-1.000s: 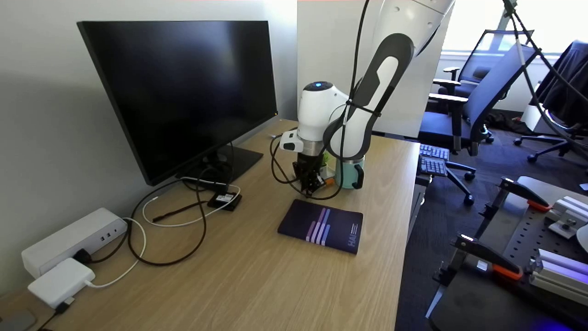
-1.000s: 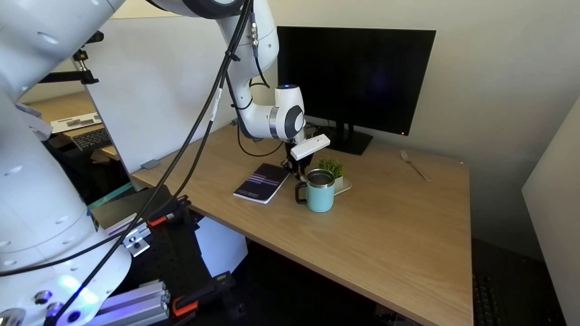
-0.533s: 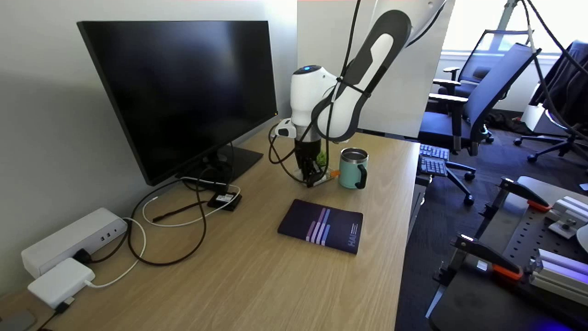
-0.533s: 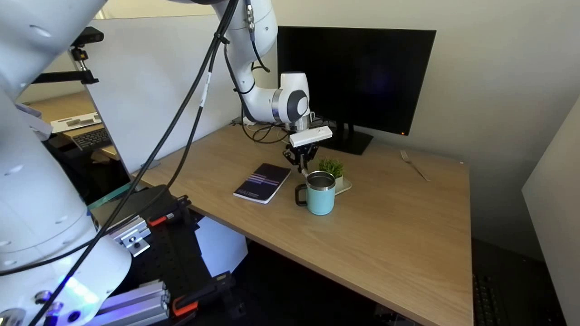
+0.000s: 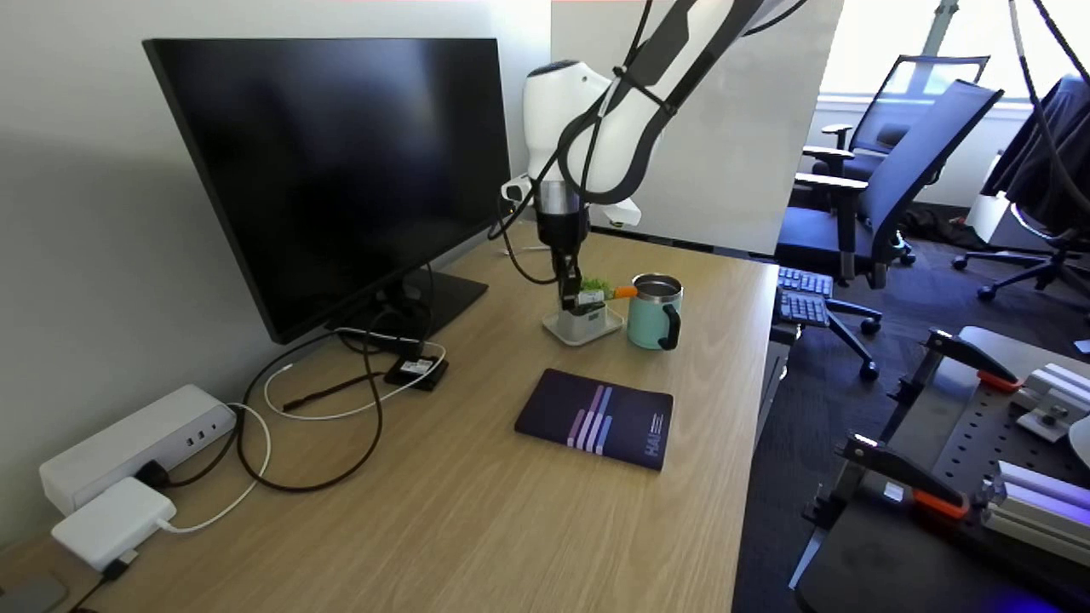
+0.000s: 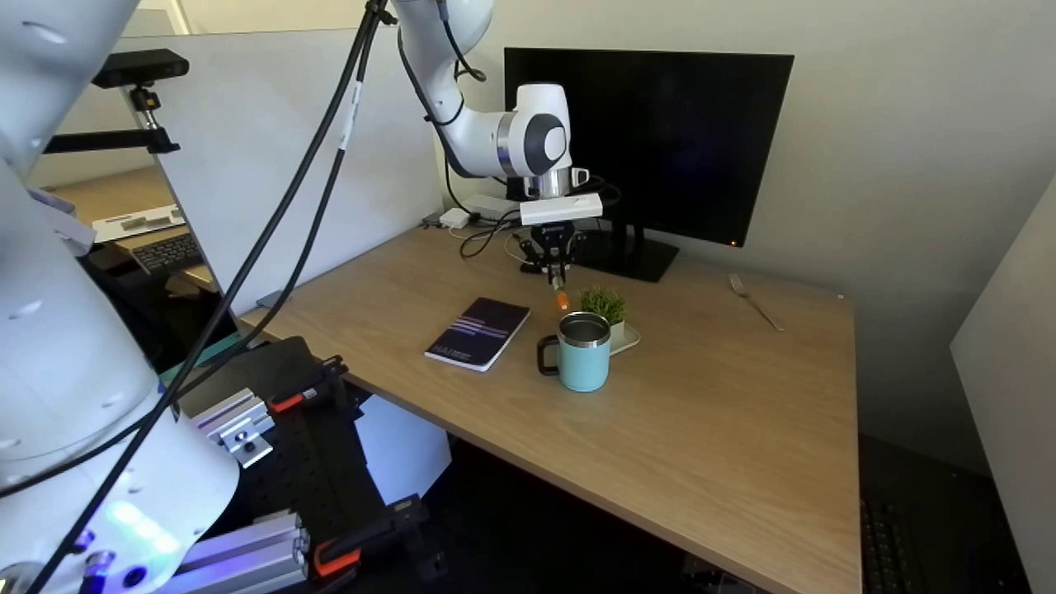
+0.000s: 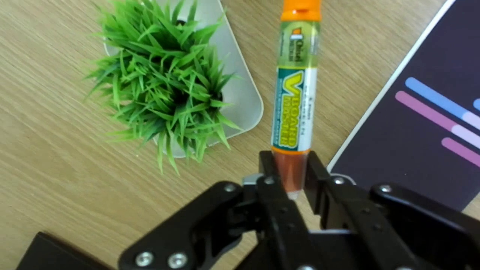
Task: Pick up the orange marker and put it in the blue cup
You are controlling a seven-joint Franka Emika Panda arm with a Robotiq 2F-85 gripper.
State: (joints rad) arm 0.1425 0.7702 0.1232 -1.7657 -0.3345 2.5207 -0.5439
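Observation:
The orange marker (image 7: pixel 294 105) has an orange cap and a printed label. My gripper (image 7: pixel 289 163) is shut on its uncapped end, and the cap points away from the fingers. In both exterior views the gripper (image 5: pixel 569 294) (image 6: pixel 555 276) holds the marker (image 5: pixel 624 292) (image 6: pixel 563 300) above the desk. The blue cup (image 5: pixel 654 319) is a teal mug with a steel rim and black handle, upright on the desk. It also shows in an exterior view (image 6: pixel 583 365), in front of the marker. The cup is out of the wrist view.
A small green plant (image 7: pixel 161 71) in a white pot on a tray (image 5: pixel 579 332) stands beside the cup. A dark notebook (image 5: pixel 596 417) lies near. A monitor (image 5: pixel 341 170) with cables stands behind. A fork (image 6: pixel 755 301) lies on the desk (image 6: pixel 726 412).
My gripper has risen from the desk with the marker in it and now hangs more upright. The cup shifted slightly early on, then stayed still. The plant tray has come into clearer view.

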